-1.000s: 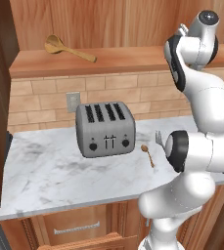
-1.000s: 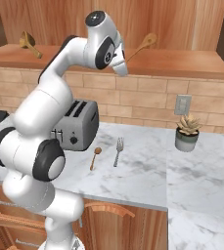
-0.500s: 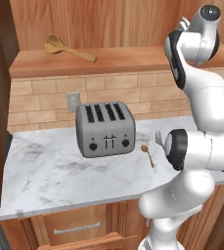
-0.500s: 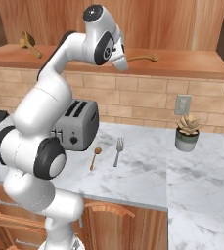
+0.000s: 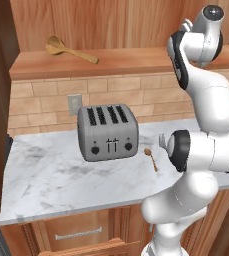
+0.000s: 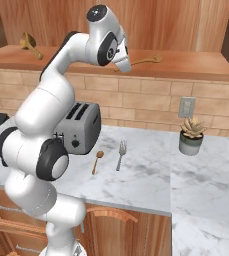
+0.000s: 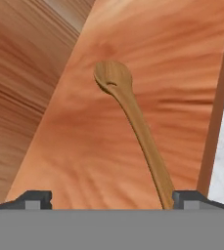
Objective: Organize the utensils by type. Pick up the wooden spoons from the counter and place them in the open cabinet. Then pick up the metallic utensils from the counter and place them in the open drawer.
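Note:
Two wooden spoons lie on the open cabinet's shelf (image 6: pixel 196 67). One wooden spoon (image 5: pixel 66 49) rests at the left end, also seen as the left spoon (image 6: pixel 30 45). The other wooden spoon (image 7: pixel 133 112) lies flat on the shelf just ahead of my gripper (image 7: pixel 111 200), whose jaws stand open and apart from it; its handle end reaches toward the right fingertip (image 7: pixel 191 197). From the right base view this spoon (image 6: pixel 145 60) lies beside the gripper (image 6: pixel 126 65). On the counter (image 6: pixel 151 172) lie the silver fork (image 6: pixel 121 154) and the small coppery spoon (image 6: pixel 97 161).
A grey toaster (image 5: pixel 107 131) stands on the marble left of the metal utensils. A potted plant (image 6: pixel 192 135) sits near the wall at the right, below an outlet (image 6: pixel 187 107). A pulled-out drawer edge (image 5: pixel 86 247) shows under the counter front.
The jaws have opened wider and the second wooden spoon has dropped from a raised tilt to lie flat on the shelf. The hand has moved up slightly.

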Tool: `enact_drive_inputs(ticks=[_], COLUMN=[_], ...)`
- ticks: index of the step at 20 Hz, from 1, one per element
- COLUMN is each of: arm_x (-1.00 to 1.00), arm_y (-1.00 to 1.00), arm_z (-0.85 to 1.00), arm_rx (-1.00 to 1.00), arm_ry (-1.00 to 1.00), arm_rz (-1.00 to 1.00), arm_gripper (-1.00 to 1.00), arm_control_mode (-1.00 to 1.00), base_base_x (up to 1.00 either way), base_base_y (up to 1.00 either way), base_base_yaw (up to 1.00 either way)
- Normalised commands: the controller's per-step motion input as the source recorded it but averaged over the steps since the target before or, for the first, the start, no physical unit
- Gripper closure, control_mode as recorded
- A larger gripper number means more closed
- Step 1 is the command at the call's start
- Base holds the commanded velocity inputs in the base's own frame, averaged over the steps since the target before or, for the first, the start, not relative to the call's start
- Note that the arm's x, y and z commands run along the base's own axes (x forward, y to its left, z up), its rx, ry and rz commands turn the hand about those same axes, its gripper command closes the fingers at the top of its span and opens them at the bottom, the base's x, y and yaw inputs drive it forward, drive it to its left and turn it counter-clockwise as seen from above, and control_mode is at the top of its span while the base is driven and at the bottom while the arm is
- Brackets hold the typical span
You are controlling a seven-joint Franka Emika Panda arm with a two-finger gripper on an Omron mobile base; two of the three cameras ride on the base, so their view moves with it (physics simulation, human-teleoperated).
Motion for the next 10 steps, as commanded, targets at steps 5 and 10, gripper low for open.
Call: enact_drive_inputs(ticks=[5,10], arm_x=[-0.05,-0.12], arm_y=[0.0,0.0], arm_z=[0.02,0.03], arm_rx=[0.0,0.0], arm_ry=[-0.11,-0.11], arm_rz=[0.0,0.0], arm_gripper=[-1.0,-1.0], arm_control_mode=[-1.0,-1.0], base_base_x=[0.0,0.0], base_base_y=[0.0,0.0], base_base_yaw=[0.0,0.0])
